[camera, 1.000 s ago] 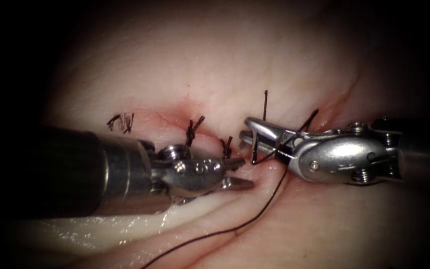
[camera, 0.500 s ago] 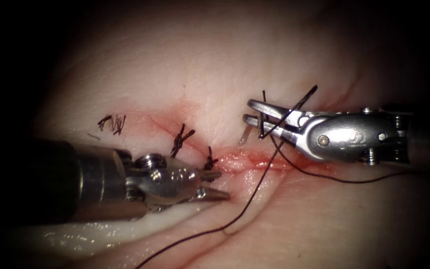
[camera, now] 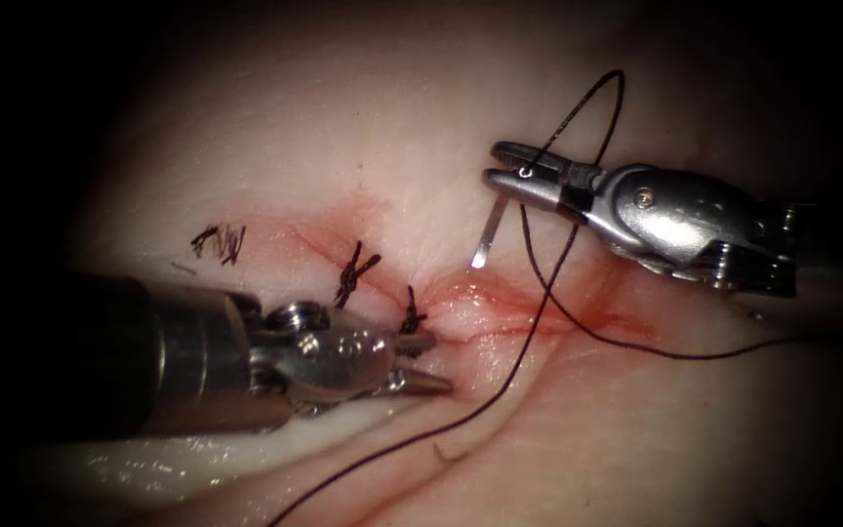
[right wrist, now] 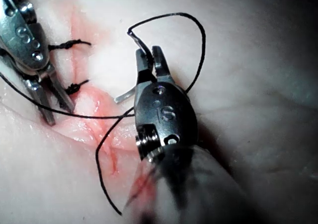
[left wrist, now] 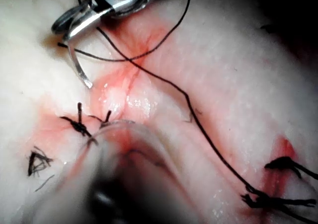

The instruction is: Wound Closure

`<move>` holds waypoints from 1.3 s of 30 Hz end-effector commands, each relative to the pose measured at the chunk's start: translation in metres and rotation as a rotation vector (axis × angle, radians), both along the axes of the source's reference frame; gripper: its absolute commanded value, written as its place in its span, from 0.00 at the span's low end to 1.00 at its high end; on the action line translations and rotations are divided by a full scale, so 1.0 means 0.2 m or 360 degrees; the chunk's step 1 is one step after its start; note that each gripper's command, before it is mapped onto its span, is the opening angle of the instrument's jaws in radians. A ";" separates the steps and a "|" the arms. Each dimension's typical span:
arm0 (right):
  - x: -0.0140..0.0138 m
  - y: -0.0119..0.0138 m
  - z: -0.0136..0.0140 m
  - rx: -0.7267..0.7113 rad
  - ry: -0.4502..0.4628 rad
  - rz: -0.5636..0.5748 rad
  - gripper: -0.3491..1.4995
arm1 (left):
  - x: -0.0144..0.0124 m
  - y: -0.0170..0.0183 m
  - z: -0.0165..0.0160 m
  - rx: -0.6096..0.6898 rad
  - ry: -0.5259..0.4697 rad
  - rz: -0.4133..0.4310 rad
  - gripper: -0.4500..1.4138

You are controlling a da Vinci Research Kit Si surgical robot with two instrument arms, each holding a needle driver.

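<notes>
My right tool (camera: 507,166) is above the right side of the cut, jaws shut on the curved needle (camera: 490,232) near its thread end. The needle hangs free, its tip just above the tissue (camera: 421,117). It is also seen in the left wrist view, needle (left wrist: 79,70), and the right wrist view, needle (right wrist: 126,95). Dark thread (camera: 539,293) loops over the right tool, crosses the open cut (camera: 514,317) and trails to the near edge. My left tool (camera: 431,363) rests left of the open cut, jaws open and holding nothing.
Tied stitches (camera: 355,273) with short cut ends close the cut's left part, the nearest knot (camera: 412,312) beside the left tool. Red fluid (camera: 587,307) stains the cut's edges. A second strand of thread (camera: 695,356) runs off right.
The right tool rose up and to the right with the needle, lifting it clear of the cut and drawing a thread loop after it. The left tool backed off leftward, then stayed still.
</notes>
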State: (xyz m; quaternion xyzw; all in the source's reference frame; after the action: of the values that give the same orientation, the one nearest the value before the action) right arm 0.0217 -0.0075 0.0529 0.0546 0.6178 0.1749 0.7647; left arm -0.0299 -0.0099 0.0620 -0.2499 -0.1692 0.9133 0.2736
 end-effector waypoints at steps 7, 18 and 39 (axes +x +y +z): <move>0.010 -0.004 0.005 0.0337 -0.0027 -0.0039 0.00 | -0.004 0.001 -0.001 0.0010 0.0000 -0.0005 0.43; 0.011 -0.007 0.006 0.1050 0.0100 0.0133 0.00 | -0.004 0.001 -0.003 0.0010 0.0005 -0.0009 0.43; 0.007 -0.004 -0.004 0.1503 0.0384 0.0349 0.00 | -0.008 0.000 -0.006 0.0013 0.0008 -0.0011 0.43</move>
State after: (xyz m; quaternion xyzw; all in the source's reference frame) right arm 0.0223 -0.0087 0.0518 0.3588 0.5504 0.5154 0.5502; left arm -0.0308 -0.0099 0.0602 -0.2468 -0.1718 0.9121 0.2787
